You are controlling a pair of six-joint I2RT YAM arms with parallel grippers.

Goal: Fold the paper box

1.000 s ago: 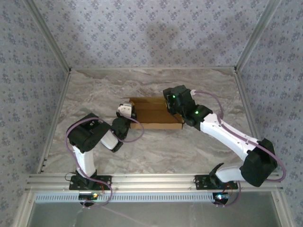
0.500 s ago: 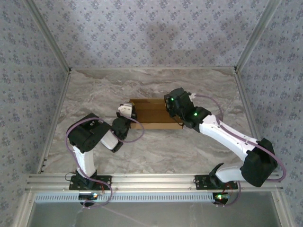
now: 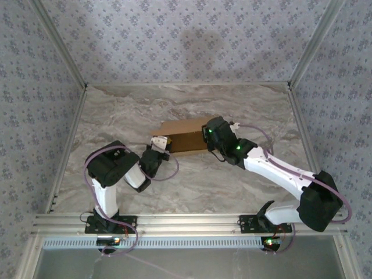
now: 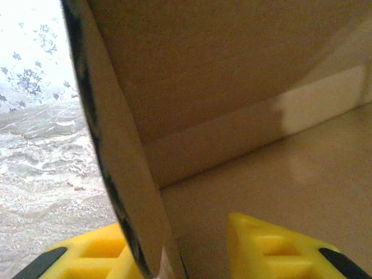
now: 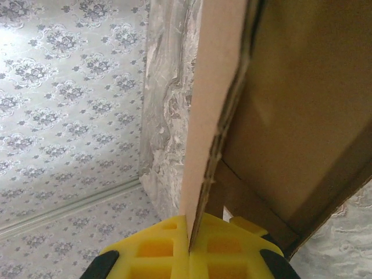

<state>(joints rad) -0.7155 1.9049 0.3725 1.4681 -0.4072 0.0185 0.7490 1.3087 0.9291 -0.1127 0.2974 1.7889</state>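
Right wrist view: right tool (image 5: 189, 241) pinches a panel edge of the paper box (image 5: 290, 104). Left wrist view: left tool (image 4: 180, 247) is spread, straddling a box wall.

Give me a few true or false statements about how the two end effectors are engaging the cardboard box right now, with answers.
The right end effector is shut on a panel edge of the paper box. True.
The left end effector is shut on nothing. False: a box wall stands between its parted fingers.
The paper box sits between the two end effectors. True.
The box is printed blue. False: it is plain tan.
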